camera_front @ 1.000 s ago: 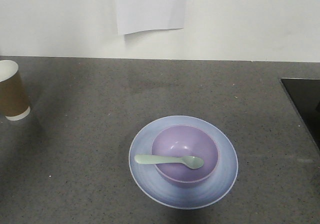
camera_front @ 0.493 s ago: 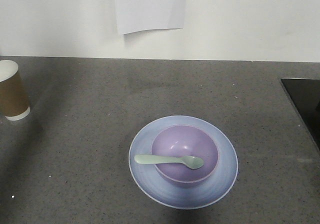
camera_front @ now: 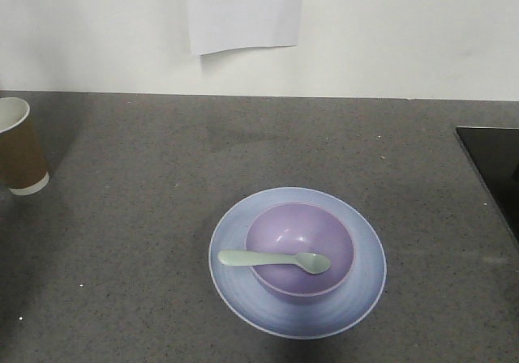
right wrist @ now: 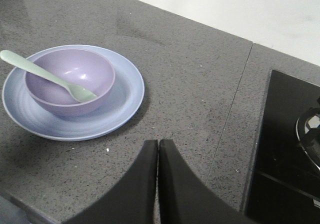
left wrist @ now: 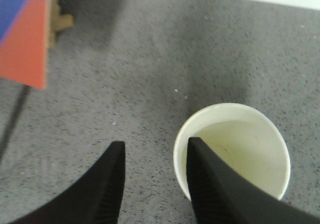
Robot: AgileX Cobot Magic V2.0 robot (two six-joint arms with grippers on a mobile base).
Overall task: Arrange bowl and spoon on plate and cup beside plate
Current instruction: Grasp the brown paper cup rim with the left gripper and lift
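Note:
The light blue plate (camera_front: 357, 290) lies on the grey counter with the lavender bowl (camera_front: 300, 233) in its middle. The pale mint spoon (camera_front: 259, 258) rests across the bowl, with its handle out over the left rim. The brown paper cup (camera_front: 20, 156) stands upright at the far left edge, well apart from the plate. In the left wrist view my left gripper (left wrist: 156, 145) is open, its right finger over the cup (left wrist: 250, 154) mouth and its left finger outside the rim. My right gripper (right wrist: 158, 142) is shut and empty, well above the counter, away from the plate (right wrist: 125, 104), bowl (right wrist: 70, 76) and spoon (right wrist: 35, 68).
A black hob (camera_front: 495, 168) is set into the counter at the right, with a metal part (right wrist: 310, 129) on it. A white sheet (camera_front: 243, 10) hangs on the back wall. A red and blue panel (left wrist: 25, 39) stands left of the cup.
A shadow has spread over the cup and the counter's left side in the front view. Plate, bowl and spoon have not moved.

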